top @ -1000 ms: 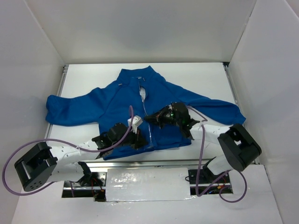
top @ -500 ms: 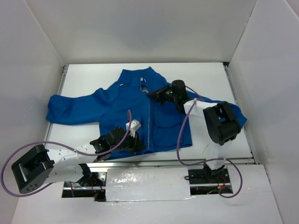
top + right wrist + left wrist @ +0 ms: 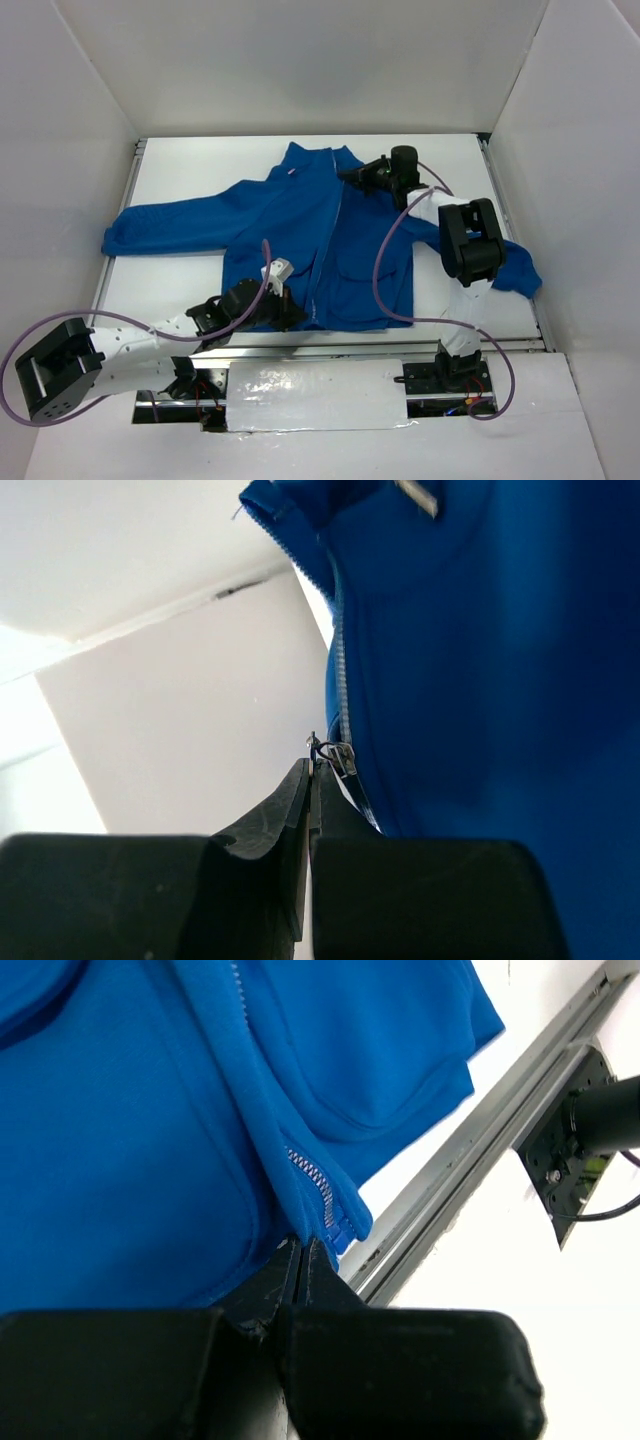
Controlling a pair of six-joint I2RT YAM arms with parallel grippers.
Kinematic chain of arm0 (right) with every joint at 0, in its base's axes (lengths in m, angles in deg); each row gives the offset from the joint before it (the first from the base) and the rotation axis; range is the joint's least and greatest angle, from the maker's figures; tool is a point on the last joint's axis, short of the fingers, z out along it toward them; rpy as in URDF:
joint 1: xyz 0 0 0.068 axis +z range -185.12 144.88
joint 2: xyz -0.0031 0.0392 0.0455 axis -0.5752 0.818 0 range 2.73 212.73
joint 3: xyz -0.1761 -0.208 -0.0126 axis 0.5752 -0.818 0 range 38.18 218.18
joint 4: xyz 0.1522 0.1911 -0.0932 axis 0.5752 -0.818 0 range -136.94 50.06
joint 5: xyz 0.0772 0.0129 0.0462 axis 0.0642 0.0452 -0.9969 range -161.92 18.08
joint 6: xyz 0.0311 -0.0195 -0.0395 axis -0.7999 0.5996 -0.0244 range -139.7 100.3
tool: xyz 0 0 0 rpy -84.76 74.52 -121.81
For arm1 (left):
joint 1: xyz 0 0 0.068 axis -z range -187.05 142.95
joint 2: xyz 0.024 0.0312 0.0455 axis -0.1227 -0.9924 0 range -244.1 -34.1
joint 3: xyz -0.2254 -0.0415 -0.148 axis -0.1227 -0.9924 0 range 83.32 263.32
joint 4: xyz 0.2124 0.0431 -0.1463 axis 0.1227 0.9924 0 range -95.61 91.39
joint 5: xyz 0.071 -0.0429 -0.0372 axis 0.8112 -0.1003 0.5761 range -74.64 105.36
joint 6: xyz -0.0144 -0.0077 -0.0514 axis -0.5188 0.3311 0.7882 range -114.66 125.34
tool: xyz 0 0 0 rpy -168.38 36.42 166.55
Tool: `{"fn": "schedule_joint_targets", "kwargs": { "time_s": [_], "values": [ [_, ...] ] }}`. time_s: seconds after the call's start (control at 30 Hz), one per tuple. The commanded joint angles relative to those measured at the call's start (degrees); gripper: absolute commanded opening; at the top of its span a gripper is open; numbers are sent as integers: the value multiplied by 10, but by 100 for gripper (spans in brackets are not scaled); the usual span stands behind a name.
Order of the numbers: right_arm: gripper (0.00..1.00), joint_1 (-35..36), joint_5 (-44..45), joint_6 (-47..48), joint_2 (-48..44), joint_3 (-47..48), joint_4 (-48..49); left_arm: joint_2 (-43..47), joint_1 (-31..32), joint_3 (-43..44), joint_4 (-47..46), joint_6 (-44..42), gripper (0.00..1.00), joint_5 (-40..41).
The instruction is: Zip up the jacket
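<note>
The royal-blue fleece jacket (image 3: 300, 230) lies front up on the white table, collar at the far side. Its pale zipper (image 3: 328, 240) runs closed from hem to near the collar. My left gripper (image 3: 288, 312) is shut on the jacket's bottom hem beside the zipper's lower end (image 3: 318, 1185). My right gripper (image 3: 352, 175) is at the collar, shut on the small metal zipper pull (image 3: 335, 752), with the slider high on the zipper (image 3: 342, 685). The jacket's right sleeve is partly hidden under my right arm.
A metal rail (image 3: 400, 348) runs along the table's near edge, just below the hem; it also shows in the left wrist view (image 3: 470, 1140). White walls enclose the table on three sides. The left sleeve (image 3: 160, 225) stretches toward the left wall.
My right gripper has drawn the zipper pull from mid-chest up to the collar, closing the front. The jacket has shifted and stretched toward the far right. My left gripper kept its hold on the hem.
</note>
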Motion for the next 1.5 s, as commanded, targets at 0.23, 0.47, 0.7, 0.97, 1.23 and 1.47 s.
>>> {"fn": "schedule_joint_targets", "kwargs": {
  "time_s": [0.23,0.47,0.7,0.97,1.23,1.47],
  "values": [
    [0,-81,32,81,14,164,-77,48,23,-48,25,84,0,38],
    [0,-117,14,92,9,207,-104,70,29,-73,41,138,0,99],
    [0,-139,18,134,8,316,-193,82,31,-96,74,204,0,179],
    [0,-139,7,140,15,398,-224,98,38,-101,108,223,0,215],
    [0,-134,-13,157,27,371,-204,92,40,-68,132,200,0,214],
    [6,-132,-50,154,142,490,-216,137,40,-43,243,237,0,277]
  ]
}}
